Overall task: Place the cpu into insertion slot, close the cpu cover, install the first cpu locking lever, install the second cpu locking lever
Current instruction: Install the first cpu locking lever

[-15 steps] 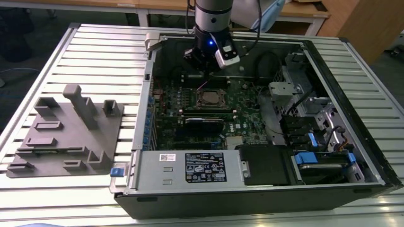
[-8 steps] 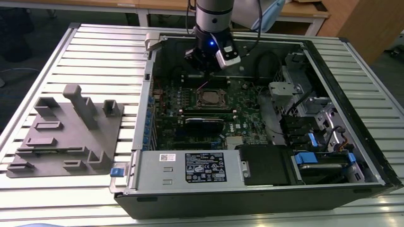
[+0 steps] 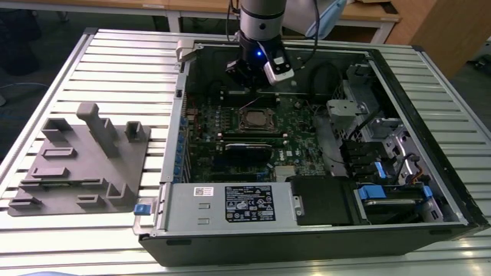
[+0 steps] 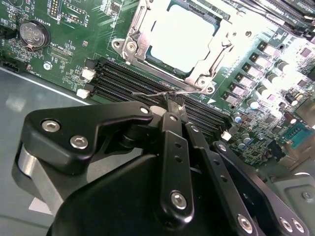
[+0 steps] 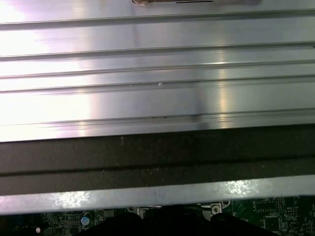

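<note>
The insertion slot (image 3: pixel 257 119) sits in the green motherboard (image 3: pixel 230 129) inside the open computer case (image 3: pixel 418 109), which lies on the slatted metal table (image 3: pixel 123 63); every place below is given from that slot.

The cpu (image 4: pixel 182 32) lies flat in the slot with its pale grey top showing; the cpu cover (image 4: pixel 139 27) is down around it, and its silvery frame leaves the chip visible through the window.

The arm (image 3: pixel 261 17) hangs over the case, just beyond the slot on the side toward the case's far wall; the jaws are closed, their black tips drawn together.

In the second wrist view those tips meet a thin wire locking lever (image 4: pixel 147 94) that runs along one edge of the slot; I cannot tell whether the wire is pinched between them or only pressed.

The long black memory slots (image 4: pixel 123 81) lie just beside the slot, on the same edge as the lever; a coin battery (image 4: pixel 33 33) sits on the board farther off.

A labelled power supply (image 3: pixel 230 204) sits well apart from the slot, on the side away from the arm; a grey fixture plate (image 3: pixel 77 167) rests on the table outside the case, well apart from the slot toward the exterior view's left.
</note>
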Tool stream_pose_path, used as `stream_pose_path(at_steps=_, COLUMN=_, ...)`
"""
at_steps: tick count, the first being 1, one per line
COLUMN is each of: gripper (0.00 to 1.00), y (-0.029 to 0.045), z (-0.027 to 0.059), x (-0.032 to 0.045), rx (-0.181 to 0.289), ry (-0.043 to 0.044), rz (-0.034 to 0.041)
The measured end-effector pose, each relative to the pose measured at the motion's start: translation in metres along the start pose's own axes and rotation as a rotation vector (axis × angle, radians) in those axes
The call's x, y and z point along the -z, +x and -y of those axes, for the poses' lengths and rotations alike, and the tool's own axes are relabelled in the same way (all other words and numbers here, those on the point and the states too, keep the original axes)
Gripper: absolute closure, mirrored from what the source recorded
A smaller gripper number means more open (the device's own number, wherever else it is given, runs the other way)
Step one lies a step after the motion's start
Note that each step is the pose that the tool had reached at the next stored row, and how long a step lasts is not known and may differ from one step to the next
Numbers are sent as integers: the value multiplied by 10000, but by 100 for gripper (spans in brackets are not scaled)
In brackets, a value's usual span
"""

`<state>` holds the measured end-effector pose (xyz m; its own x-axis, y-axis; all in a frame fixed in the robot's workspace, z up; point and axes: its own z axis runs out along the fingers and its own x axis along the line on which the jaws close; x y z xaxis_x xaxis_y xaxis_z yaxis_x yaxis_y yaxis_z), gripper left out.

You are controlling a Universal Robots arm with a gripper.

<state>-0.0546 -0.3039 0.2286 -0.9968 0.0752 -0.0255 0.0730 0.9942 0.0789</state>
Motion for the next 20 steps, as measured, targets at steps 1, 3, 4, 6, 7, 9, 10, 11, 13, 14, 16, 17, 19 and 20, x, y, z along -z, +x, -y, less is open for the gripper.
stream_pose_path(at_steps=1, gripper=89, y=0, z=0, x=0, rx=0, ry=0, rz=0)
stream_pose_path(at_steps=3, gripper=89, y=0, z=0, x=-1, rx=0, ry=0, rz=0)
stream_pose_path(at_steps=4, gripper=89, y=-1, z=0, x=-3, rx=0, ry=-1, rz=0)
stream_pose_path(at_steps=6, gripper=89, y=-5, z=0, x=-9, rx=1, ry=-4, rz=2)
stream_pose_path(at_steps=7, gripper=89, y=-8, z=0, x=-12, rx=0, ry=-1, rz=1)
stream_pose_path(at_steps=9, gripper=89, y=-14, z=0, x=-21, rx=-2, ry=-1, rz=1)
stream_pose_path(at_steps=10, gripper=89, y=-18, z=0, x=-27, rx=-3, ry=-1, rz=1)
stream_pose_path(at_steps=11, gripper=89, y=-21, z=1, x=-32, rx=-6, ry=-1, rz=1)
stream_pose_path(at_steps=13, gripper=89, y=-29, z=1, x=-41, rx=-10, ry=0, rz=1)
stream_pose_path(at_steps=14, gripper=89, y=-33, z=1, x=-46, rx=-13, ry=-1, rz=1)
stream_pose_path(at_steps=16, gripper=89, y=-39, z=1, x=-55, rx=-17, ry=0, rz=1)
stream_pose_path(at_steps=17, gripper=89, y=-41, z=1, x=-59, rx=-19, ry=0, rz=2)
stream_pose_path(at_steps=19, gripper=89, y=-44, z=2, x=-66, rx=-22, ry=1, rz=2)
stream_pose_path(at_steps=20, gripper=89, y=-46, z=2, x=-70, rx=-23, ry=0, rz=2)
